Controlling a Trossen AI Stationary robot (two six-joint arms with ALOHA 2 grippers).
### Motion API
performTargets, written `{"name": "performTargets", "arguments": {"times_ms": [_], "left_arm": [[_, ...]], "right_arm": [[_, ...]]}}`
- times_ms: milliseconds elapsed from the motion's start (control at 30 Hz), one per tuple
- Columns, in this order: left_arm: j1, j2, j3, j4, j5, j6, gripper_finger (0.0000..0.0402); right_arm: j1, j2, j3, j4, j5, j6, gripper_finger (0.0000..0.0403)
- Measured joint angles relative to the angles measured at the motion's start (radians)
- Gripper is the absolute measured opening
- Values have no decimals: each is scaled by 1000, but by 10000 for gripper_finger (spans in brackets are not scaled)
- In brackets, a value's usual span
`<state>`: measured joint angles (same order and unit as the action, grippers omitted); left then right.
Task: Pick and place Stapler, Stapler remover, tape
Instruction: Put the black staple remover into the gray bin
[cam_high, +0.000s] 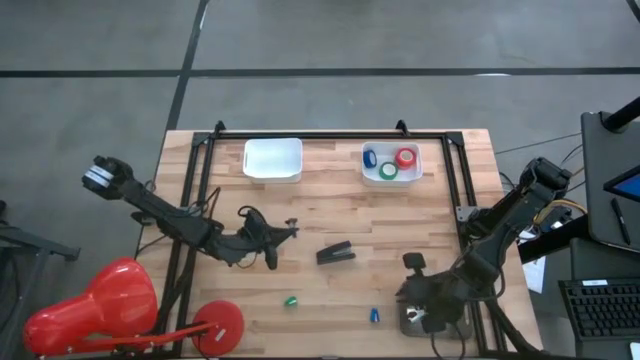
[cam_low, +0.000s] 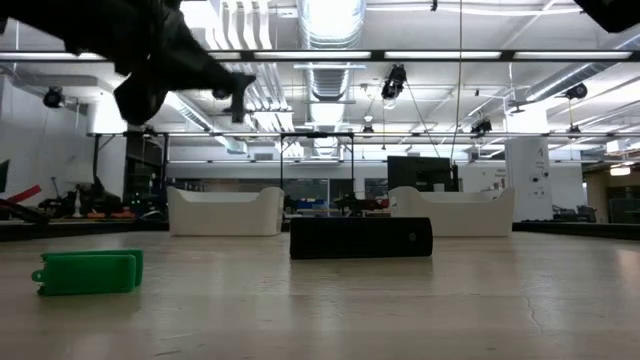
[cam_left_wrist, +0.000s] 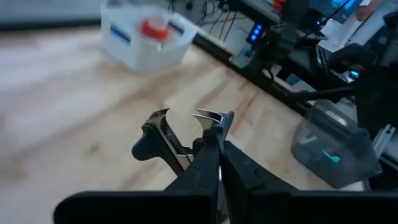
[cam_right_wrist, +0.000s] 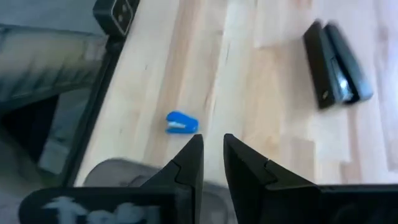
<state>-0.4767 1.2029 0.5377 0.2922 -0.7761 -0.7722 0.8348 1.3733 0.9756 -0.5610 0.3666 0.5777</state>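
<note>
Left gripper (cam_high: 285, 232), fingers clamped on a black staple remover (cam_left_wrist: 180, 134), hangs left of centre; it should carry up to the empty white bin (cam_high: 273, 160). The stapler (cam_high: 336, 254) lies mid-table. Right gripper (cam_right_wrist: 211, 162) moves at lower right, fingers seemingly slightly apart.

I see a pale wooden tabletop (cam_high: 330, 285) edged by a black metal frame (cam_high: 330, 134), standing on a grey concrete floor (cam_high: 400, 40). Across the table, the room opens into a big workshop with white ceiling ducts (cam_low: 325, 25), strip lights (cam_low: 300, 54) and dark equipment racks (cam_low: 420, 172).
</note>
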Motion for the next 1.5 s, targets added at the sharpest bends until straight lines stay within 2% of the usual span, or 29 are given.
{"name": "performTargets", "arguments": {"times_ms": [200, 300, 567, 700, 867, 1167, 1500], "left_arm": [[1, 68, 95, 2, -50, 272, 6], [1, 126, 147, 0, -102, 378, 12], [0, 313, 313, 13, -154, 591, 7], [0, 403, 403, 49, -191, 665, 13], [-5, 494, 503, 47, -188, 754, 10], [-32, 569, 628, 54, -162, 861, 13], [-44, 594, 662, 52, -136, 894, 9]], "right_arm": [[-43, 10, -16, 160, 175, -131, 71], [-68, 9, -16, 216, 223, -205, 89], [-144, 33, -31, 414, 422, -395, 171], [-188, 58, -34, 469, 420, -448, 199], [-218, 69, -37, 478, 420, -458, 204], [-224, 69, -37, 489, 419, -473, 182], [-227, 70, -37, 532, 419, -466, 157]]}}
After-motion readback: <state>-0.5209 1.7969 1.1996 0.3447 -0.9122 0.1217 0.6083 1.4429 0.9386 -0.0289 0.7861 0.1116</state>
